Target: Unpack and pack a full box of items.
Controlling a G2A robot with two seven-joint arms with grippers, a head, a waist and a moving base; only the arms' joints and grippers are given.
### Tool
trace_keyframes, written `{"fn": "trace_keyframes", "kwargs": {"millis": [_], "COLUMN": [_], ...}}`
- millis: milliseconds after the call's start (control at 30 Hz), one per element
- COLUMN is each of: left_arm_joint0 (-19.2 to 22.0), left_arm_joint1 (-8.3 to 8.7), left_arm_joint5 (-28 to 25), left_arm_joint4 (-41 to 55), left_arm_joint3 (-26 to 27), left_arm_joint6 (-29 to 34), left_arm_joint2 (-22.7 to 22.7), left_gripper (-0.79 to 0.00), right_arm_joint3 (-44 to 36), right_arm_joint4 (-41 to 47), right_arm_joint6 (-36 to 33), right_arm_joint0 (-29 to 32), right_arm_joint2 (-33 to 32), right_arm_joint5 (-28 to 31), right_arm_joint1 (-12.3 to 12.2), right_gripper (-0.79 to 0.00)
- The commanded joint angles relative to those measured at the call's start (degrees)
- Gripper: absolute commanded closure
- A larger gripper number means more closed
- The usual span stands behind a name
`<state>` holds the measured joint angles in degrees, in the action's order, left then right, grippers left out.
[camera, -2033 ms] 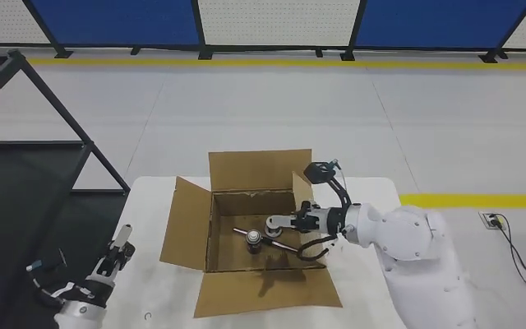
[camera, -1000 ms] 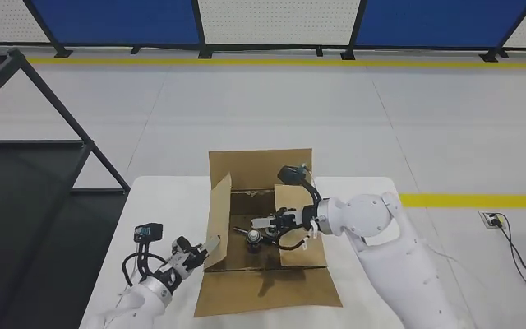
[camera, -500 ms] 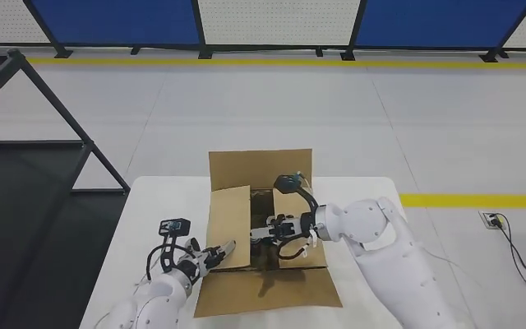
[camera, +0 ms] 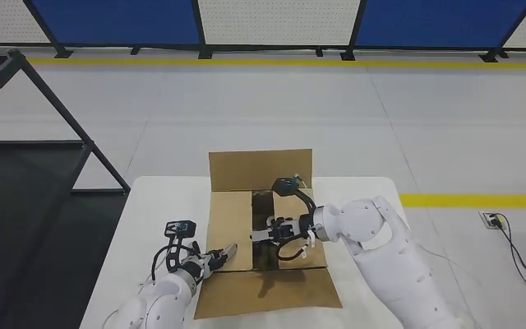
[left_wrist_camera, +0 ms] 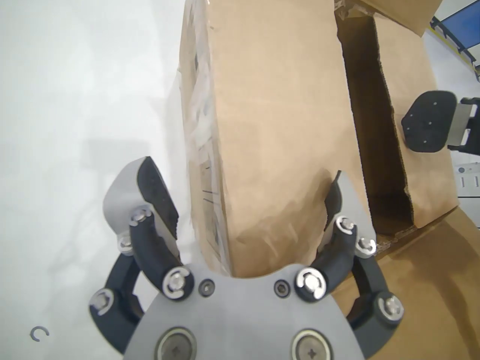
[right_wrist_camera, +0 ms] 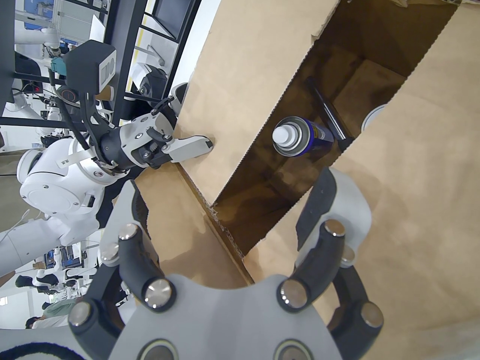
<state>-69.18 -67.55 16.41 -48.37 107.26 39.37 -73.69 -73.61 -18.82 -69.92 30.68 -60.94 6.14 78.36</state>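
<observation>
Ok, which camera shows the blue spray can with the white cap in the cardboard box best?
The right wrist view: it looks down the gap between the brown cardboard flaps onto the blue white-capped spray can, cap and body clear. The top and left wrist views give a dark slot there.

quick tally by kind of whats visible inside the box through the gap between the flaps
spray can: 1
black rod-shaped tool: 1
white round item, mostly hidden by a flap: 1
total: 3
</observation>
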Motion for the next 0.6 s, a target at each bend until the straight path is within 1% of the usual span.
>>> {"fn": "trace_keyframes", "kwargs": {"millis": [0, 300, 567], "left_arm_joint0": [0.1, 0.5, -0.7], "left_arm_joint1": [-0.04, -0.27, -0.34], "left_arm_joint5": [0.1, 0.7, -0.2], "left_arm_joint4": [-0.1, -0.3, 2.1], "left_arm_joint3": [-0.2, -0.9, 1.0], "left_arm_joint6": [0.1, 0.0, -0.8], "left_arm_joint2": [0.0, 0.1, -1.4], "left_gripper": [-0.785, -0.785, -0.785], "right_arm_joint3": [0.1, 0.3, 0.2], "right_arm_joint4": [0.0, 0.5, 1.0], "right_arm_joint6": [0.0, -0.2, 0.6], "right_arm_joint0": [-0.1, -0.2, -0.4], "right_arm_joint2": [0.2, 0.8, 1.3], "right_arm_joint5": [0.0, -0.2, -0.5], "right_arm_joint1": [-0.1, -0.4, -0.7], "right_gripper": [-0.785, -0.785, -0.785]}}
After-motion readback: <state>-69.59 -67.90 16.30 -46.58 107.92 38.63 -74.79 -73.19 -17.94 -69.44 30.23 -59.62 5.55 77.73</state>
